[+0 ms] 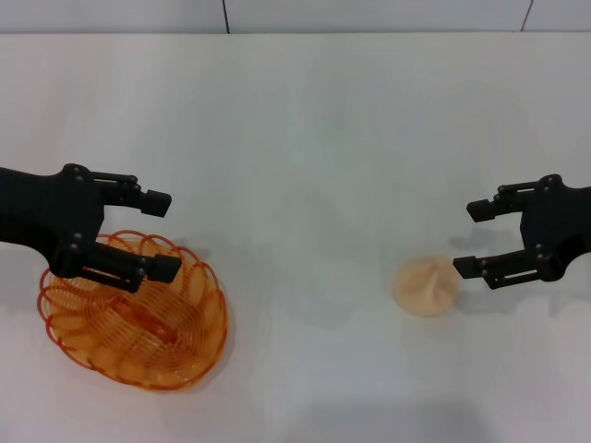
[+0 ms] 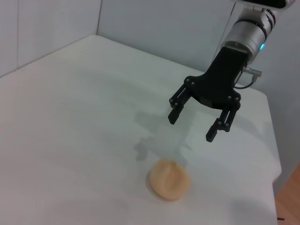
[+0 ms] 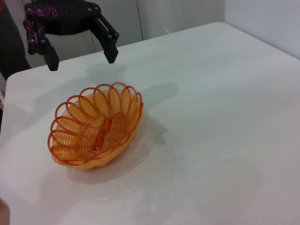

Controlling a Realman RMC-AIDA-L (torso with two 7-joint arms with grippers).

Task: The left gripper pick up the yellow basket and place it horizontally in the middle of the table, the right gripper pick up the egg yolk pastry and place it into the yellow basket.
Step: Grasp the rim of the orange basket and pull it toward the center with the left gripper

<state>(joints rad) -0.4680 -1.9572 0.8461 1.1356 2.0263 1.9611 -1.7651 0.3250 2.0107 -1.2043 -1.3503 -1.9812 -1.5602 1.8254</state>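
The yellow basket (image 1: 134, 318) stands upright and empty on the white table (image 1: 305, 138) at the front left. My left gripper (image 1: 164, 233) is open and hovers just above the basket's far rim, holding nothing. The egg yolk pastry (image 1: 425, 286) lies on the table at the right. My right gripper (image 1: 469, 238) is open and empty, just right of the pastry and a little above it. The left wrist view shows the right gripper (image 2: 192, 127) above the pastry (image 2: 169, 179). The right wrist view shows the left gripper (image 3: 82, 60) behind the basket (image 3: 96, 124).
The table's far edge meets a pale wall (image 1: 369, 14). In the left wrist view the table's right edge (image 2: 274, 154) drops off close to the pastry. Bare table top lies between the basket and the pastry.
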